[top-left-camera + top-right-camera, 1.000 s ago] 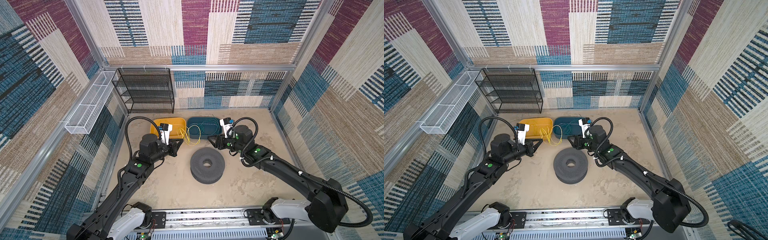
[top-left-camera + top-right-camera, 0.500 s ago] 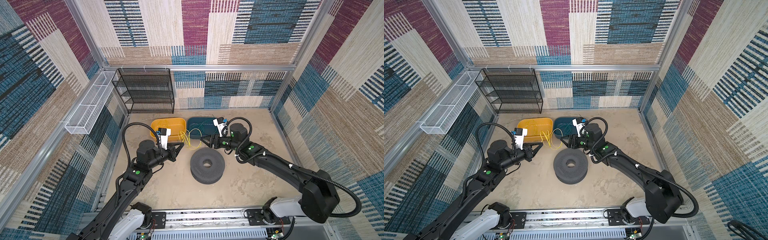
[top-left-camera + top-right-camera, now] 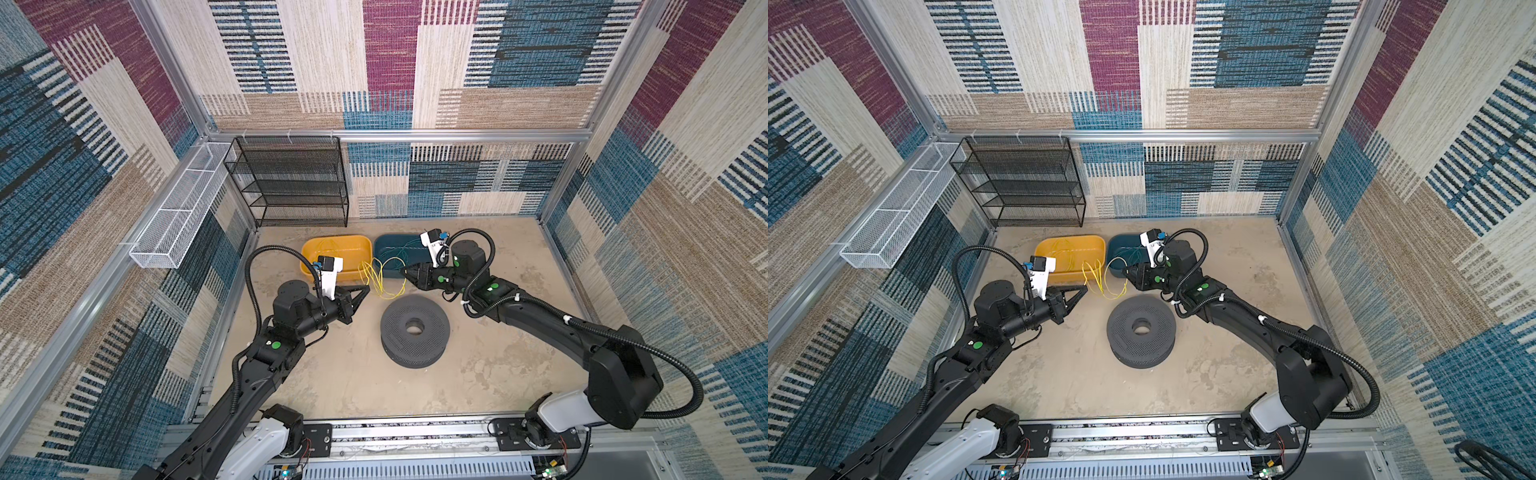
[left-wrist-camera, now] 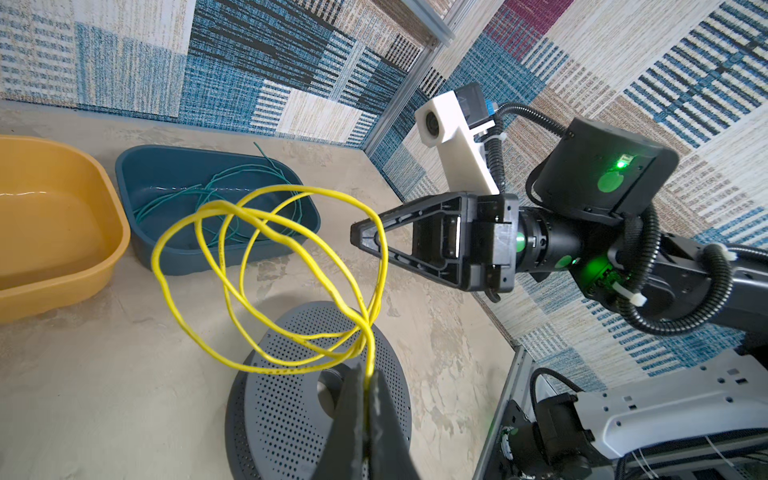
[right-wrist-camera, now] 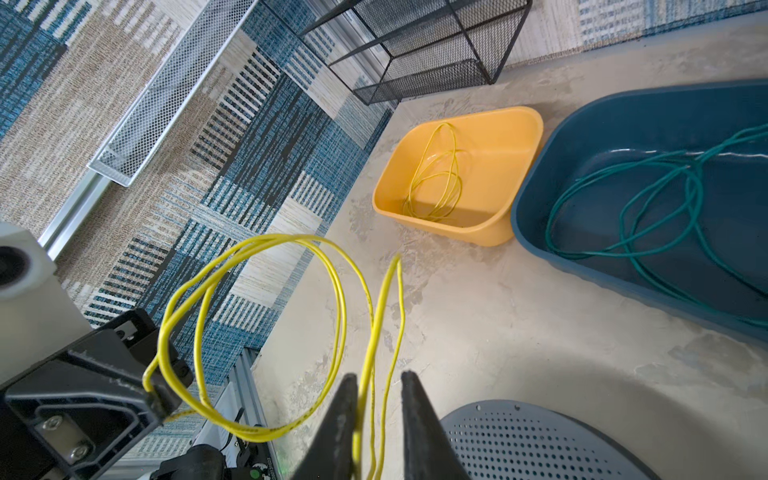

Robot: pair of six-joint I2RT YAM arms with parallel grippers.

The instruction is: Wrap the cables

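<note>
- I can't read any word, brand, number or sign in any view.
- Only print I spot: small dark marks along the jacket of the yellow cable point(image 4: 385, 266) in the left wrist view, too fine and blurred for me to make out.
- Same marks show in the right wrist view, equally unreadable.

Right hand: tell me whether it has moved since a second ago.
Yes. The right hand has shifted left along the blue tub's front rim, toward the yellow tub.

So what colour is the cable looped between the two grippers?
Bright yellow cable, clearest in the left wrist view.
</note>
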